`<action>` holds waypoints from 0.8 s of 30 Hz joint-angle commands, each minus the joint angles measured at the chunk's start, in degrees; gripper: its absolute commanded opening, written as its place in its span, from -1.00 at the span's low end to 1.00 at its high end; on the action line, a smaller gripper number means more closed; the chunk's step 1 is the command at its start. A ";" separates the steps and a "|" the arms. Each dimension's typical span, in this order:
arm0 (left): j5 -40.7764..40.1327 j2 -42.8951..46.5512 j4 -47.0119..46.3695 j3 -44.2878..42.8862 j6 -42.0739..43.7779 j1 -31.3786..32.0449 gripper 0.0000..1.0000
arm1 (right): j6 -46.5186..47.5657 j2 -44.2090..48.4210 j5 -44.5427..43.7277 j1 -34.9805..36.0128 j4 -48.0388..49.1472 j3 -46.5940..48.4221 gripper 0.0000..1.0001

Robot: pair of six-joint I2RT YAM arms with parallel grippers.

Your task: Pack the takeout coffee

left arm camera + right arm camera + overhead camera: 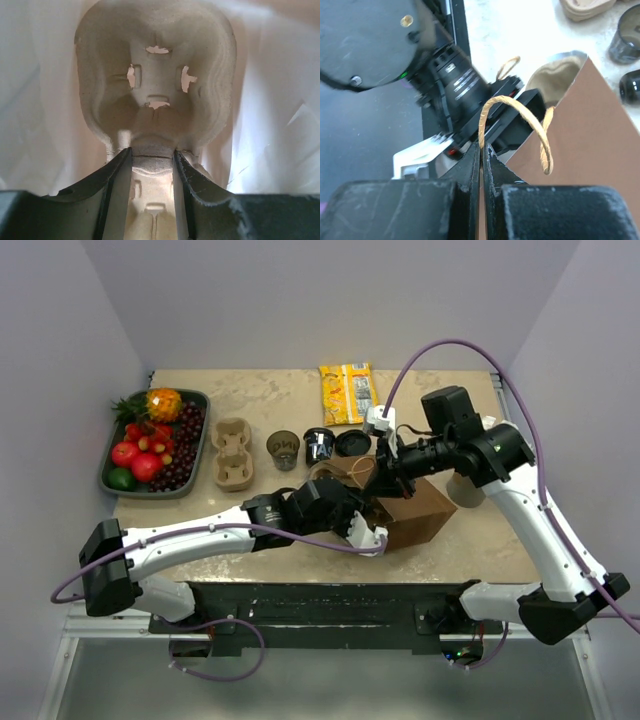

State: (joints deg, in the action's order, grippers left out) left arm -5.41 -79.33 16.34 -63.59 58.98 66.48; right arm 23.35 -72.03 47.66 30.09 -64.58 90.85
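- Fingers (114,186) of the left gripper (152,156) partly apart and clamped on the middle bridge of a pulp cup carrier (155,85), lower centre of the left wrist view.
- Cup carrier held inside the paper bag (590,150), pale inner walls on both sides, one cup well filling the upper half of that view.
- Fingers (469,167) of the right gripper (481,150) pressed together on the bag's twine handle, right where it loops up, at the centre of the right wrist view.
- Paper bag lying at the centre of the top view, mouth toward the left, left arm reaching into it.
- Beyond the bag, in a row across the middle: second carrier (232,453), dark cup (283,448), black cup (318,444), black lid (352,443).
- Far left, fruit tray (203,405); top centre, yellow snack packet (346,392).
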 commanded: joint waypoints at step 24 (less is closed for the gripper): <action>21.58 8.49 -24.16 12.80 -2.99 -5.48 -1.00 | 12.51 -0.30 9.74 0.24 -10.92 1.97 -1.00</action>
State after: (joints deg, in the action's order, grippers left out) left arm 11.53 -70.54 -2.04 -49.76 54.48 61.45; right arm 32.62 -72.03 55.09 30.09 -71.92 90.98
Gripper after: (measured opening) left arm 0.400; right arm 0.018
